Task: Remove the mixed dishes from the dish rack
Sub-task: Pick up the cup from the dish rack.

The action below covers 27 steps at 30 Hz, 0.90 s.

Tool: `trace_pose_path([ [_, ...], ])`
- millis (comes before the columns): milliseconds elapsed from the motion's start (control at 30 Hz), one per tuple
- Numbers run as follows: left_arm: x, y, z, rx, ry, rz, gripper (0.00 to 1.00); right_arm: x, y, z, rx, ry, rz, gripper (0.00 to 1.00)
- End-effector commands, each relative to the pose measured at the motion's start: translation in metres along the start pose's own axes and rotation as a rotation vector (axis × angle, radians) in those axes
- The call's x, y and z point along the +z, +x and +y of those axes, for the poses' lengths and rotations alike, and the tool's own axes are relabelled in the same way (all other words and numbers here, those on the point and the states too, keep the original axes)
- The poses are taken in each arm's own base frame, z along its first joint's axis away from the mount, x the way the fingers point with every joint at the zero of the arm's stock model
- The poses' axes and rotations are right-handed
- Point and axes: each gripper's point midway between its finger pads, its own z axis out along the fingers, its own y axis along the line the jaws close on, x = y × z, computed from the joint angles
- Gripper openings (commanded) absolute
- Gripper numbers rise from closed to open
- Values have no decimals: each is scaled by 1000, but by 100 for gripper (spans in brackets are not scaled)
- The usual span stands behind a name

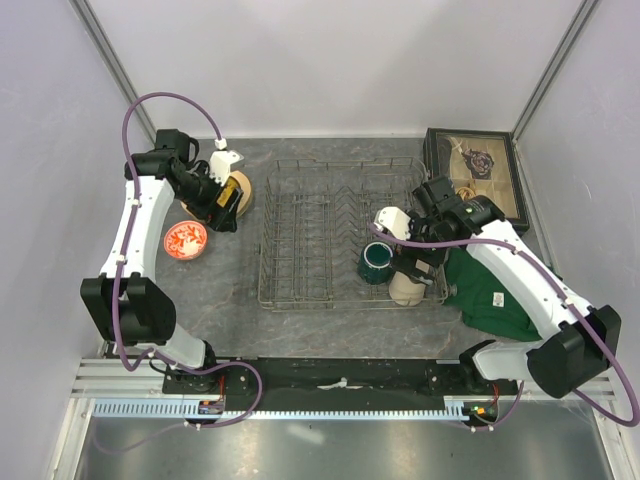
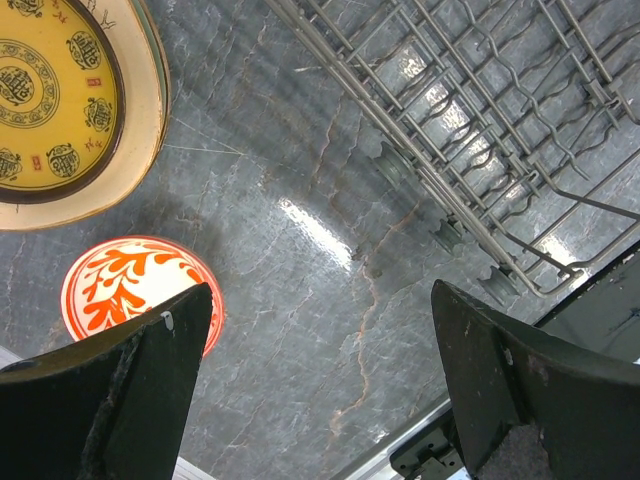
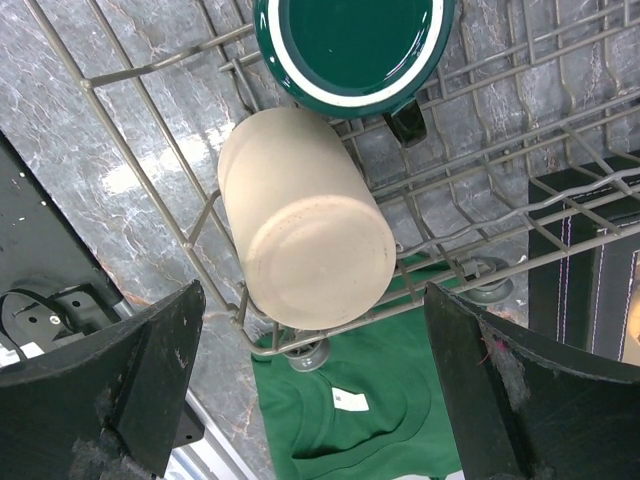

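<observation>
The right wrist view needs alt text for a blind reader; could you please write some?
A beige tumbler sits in the wire rack, base toward the camera, beside a dark green mug, below the open end effector.

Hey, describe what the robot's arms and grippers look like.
The left arm and right arm are white links with black joints, each trailing a purple cable. The left gripper and right gripper have broad, scuffed black fingers.

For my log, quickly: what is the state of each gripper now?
Left gripper: open, empty, over the table near the small red-and-white bowl.
Right gripper: open, empty, above the tall beige tumbler in the dish rack.
</observation>
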Motion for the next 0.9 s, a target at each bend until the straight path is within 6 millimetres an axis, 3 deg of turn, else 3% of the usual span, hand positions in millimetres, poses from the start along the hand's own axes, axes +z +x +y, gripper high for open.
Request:
trace_pose_path([
  [0, -10, -8, 1, 3, -43, -40, 97, 6, 0, -2, -19, -12, -12, 98],
  [333, -1, -12, -7, 19, -18, -30, 97, 28, 16, 0, -14, -47, 18, 98],
  [633, 0, -12, -6, 24, -28, -23, 97, 30, 7, -4, -14, -56, -14, 97],
  [867, 0, -11, -6, 23, -33, -19, 97, 37, 7, -3, -14, -84, -8, 87],
])
